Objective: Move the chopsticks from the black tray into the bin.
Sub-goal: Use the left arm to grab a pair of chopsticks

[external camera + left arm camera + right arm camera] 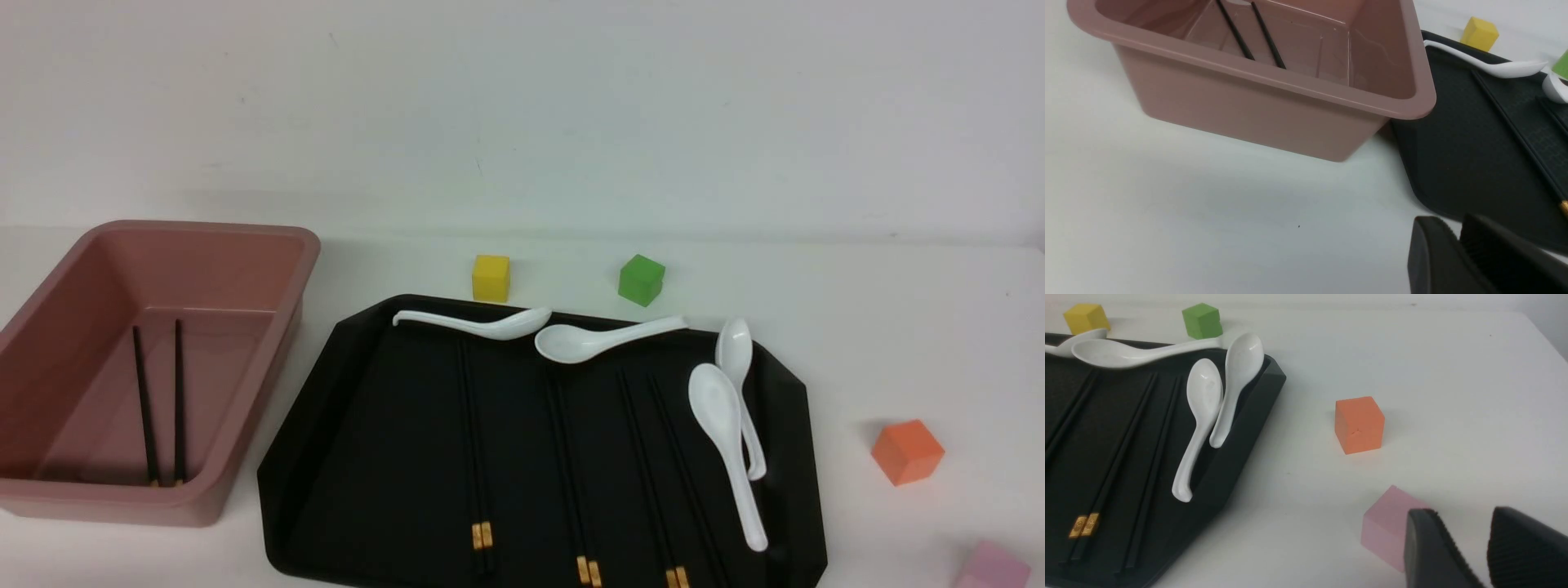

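Observation:
The pink bin (pixel 269 343) stands at the left with one pair of black chopsticks (pixel 163 400) lying in it; that pair also shows in the left wrist view (pixel 1253 36). The black tray (pixel 326 457) holds three more pairs of chopsticks (pixel 475 433), (pixel 571 465), (pixel 665 465), gold bands toward the near edge. Neither gripper shows in the front view. My left gripper (pixel 1455 226) is part open and empty, low over the table near the tray's near left corner (pixel 1453 163) and the bin (pixel 1274 106). My right gripper (pixel 1464 516) is open and empty, right of the tray (pixel 1241 428).
Several white spoons lie in the tray, two along its far edge (pixel 482 325), (pixel 604 336) and two at its right (pixel 722 433), (pixel 739 359). A yellow cube (pixel 491 278) and green cube (pixel 641 279) stand behind the tray. An orange cube (pixel 1359 424) and pink cube (pixel 1384 531) stand to its right.

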`<state>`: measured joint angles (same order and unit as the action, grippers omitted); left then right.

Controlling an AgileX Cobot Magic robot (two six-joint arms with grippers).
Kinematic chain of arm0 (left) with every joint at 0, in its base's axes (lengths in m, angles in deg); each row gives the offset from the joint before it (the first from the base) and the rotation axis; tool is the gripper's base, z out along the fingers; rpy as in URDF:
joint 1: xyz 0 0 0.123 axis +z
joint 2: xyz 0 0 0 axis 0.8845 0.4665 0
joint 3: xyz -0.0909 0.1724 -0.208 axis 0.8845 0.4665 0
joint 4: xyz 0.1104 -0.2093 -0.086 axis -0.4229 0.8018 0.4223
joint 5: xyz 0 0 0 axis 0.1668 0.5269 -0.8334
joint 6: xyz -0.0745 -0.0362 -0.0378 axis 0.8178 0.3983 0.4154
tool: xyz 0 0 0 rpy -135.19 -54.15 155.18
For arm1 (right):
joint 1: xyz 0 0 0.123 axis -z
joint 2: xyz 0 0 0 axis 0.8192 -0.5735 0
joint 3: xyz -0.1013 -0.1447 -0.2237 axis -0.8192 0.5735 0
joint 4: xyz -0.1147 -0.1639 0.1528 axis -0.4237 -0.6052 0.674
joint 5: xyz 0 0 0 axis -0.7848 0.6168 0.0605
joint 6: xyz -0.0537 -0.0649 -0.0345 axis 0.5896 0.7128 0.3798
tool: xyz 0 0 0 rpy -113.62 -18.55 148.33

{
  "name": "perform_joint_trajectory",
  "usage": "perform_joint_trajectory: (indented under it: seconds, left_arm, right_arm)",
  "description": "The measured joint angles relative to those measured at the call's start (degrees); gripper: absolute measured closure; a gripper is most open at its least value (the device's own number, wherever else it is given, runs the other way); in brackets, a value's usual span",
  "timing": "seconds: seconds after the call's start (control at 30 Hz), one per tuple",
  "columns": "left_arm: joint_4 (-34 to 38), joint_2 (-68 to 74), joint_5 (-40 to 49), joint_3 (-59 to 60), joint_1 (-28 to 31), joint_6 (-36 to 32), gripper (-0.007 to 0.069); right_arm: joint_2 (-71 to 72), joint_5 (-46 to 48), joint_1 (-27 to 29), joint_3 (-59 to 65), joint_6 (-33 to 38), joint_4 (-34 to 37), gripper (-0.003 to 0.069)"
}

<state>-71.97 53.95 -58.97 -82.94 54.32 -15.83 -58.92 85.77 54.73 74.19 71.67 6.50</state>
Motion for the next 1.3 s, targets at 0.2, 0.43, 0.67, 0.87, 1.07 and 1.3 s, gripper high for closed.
perform_joint_trajectory:
  seconds: [0.2,0.43,0.67,0.87,1.07,1.3]
  left_arm:
    - [0.00,0.00,0.00,0.00,0.00,0.00,0.0511]
    - [-0.13,0.00,0.00,0.00,0.00,0.00,0.0501]
    - [0.05,0.00,-1.49,0.00,0.00,0.36,0.0496]
    - [13.32,0.00,-3.96,0.00,0.00,10.53,0.0494]
    - [34.49,0.00,-5.42,0.00,0.00,25.88,0.0493]
    - [37.96,0.00,-7.77,0.00,0.00,28.53,0.0491]
  right_arm:
    - [0.00,0.00,0.00,0.00,0.00,-0.06,0.0419]
    - [0.00,0.00,0.00,0.00,-0.06,-0.06,0.0419]
    - [0.00,0.00,0.00,0.00,-0.11,-0.06,0.0419]
    - [0.00,0.00,0.00,0.00,-0.12,0.01,0.0419]
    - [0.00,0.00,0.00,0.00,-0.17,0.01,0.0419]
    - [0.00,0.00,0.00,0.00,-0.17,0.01,0.0419]
